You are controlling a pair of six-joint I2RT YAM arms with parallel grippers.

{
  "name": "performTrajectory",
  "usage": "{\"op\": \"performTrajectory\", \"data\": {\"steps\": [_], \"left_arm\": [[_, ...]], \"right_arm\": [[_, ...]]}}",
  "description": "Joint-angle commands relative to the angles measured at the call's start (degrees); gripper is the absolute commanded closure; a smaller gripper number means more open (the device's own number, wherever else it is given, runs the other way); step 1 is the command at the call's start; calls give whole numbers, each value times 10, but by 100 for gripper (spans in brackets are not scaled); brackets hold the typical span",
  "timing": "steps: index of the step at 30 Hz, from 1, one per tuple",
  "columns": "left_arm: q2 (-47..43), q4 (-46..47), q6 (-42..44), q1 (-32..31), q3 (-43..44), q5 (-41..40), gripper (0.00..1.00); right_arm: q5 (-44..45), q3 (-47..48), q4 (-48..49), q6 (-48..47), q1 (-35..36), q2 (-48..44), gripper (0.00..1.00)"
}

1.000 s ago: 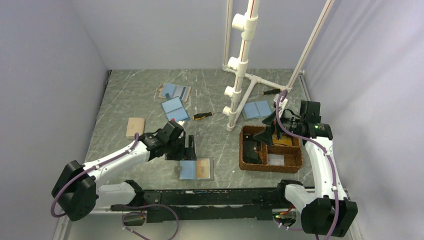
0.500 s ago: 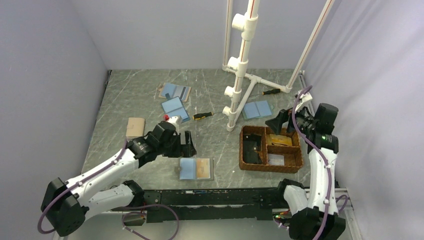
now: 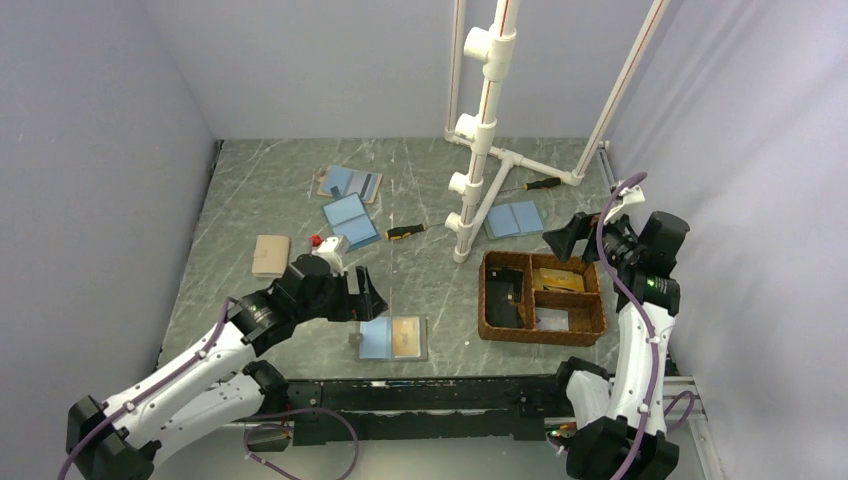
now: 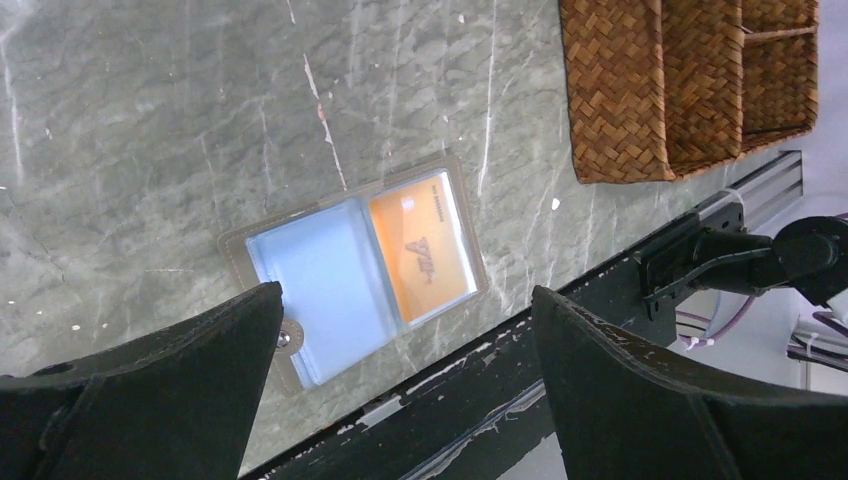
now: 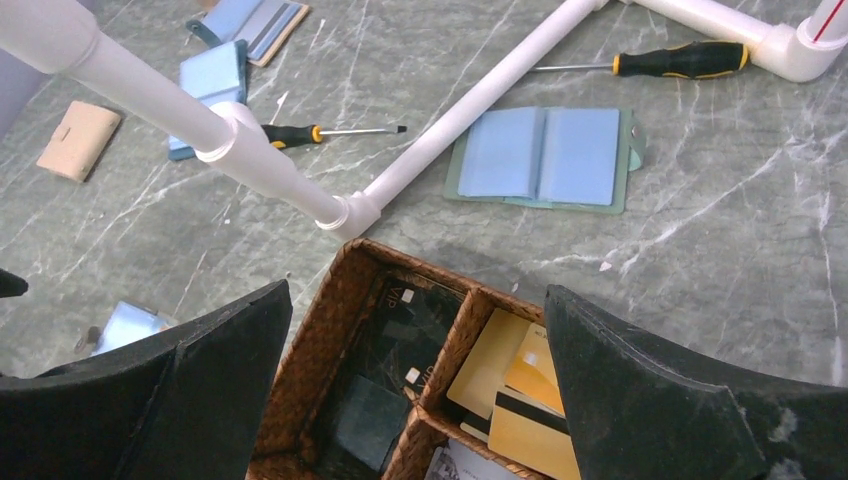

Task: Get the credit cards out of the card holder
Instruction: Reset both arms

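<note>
The left hand (image 4: 405, 293), fingers spread apart, hovers above the open card holder (image 4: 318, 278).

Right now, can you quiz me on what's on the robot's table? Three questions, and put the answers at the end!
1. True or false: the left end effector is shut on the card holder.
2. The yellow cards lie: A in the wicker tray; B on the white pipe; C under a screwdriver.
3. Fill in: one leaf of the open card holder looks light blue, the other ___.

Key: 1 false, it is open above the holder; 2 A; 3 orange.
</note>
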Motion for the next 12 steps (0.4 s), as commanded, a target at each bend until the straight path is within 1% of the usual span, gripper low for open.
{"op": "performTrajectory", "data": {"steps": [1,7,12], "left_arm": [[-30,28,16,2,-17,23,1],[-58,77,35,2,-29,37,1],[-38,135,32,2,-32,71,1]], "right_arm": [[-17,2,21,7,-9,4,0],[-18,2,19,-2,-12,9,0],[-21,7,19,2,-20,11,0]]}}
